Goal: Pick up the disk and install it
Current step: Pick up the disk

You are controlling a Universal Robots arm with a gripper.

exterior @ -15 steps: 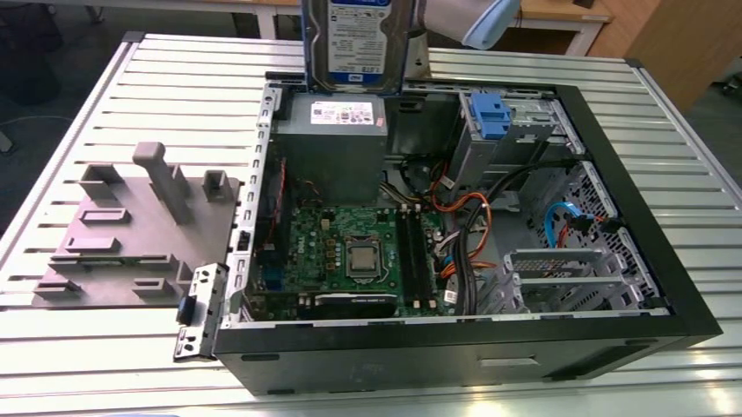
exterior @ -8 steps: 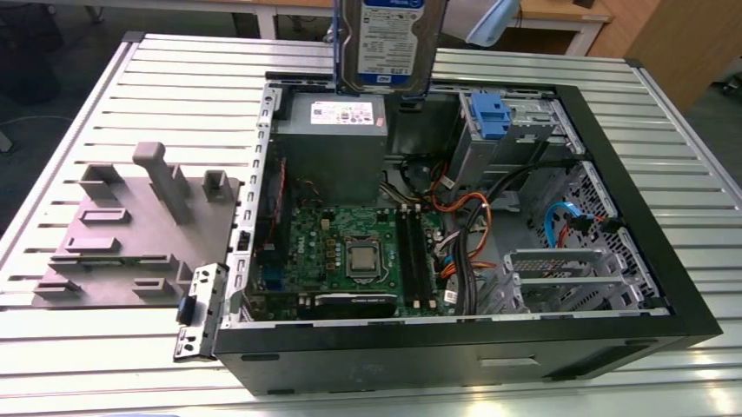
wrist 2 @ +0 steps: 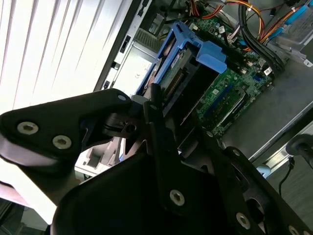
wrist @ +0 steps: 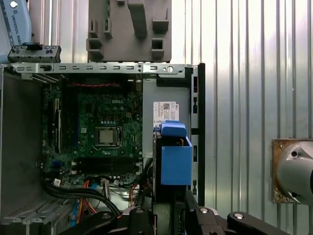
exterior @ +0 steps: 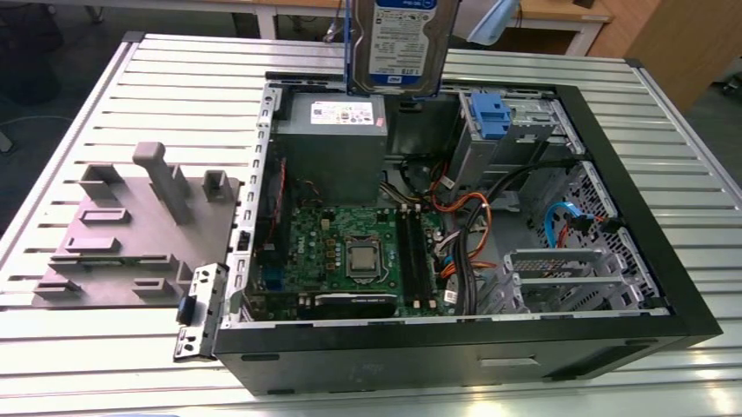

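The disk, a silver drive with a white-and-blue label in a blue carrier, hangs upright in the air over the back of the open computer case, just above the grey box with a white sticker. In both wrist views my gripper is shut on the disk, with black fingers clamping its near end. The carrier's blue end points down toward the case interior. In the exterior view the disk's top runs off the picture's edge.
Inside the case lie the green motherboard, orange and black cables and a drive bay with a small blue latch piece. A grey moulded fixture sits on the slatted table at the exterior view's left.
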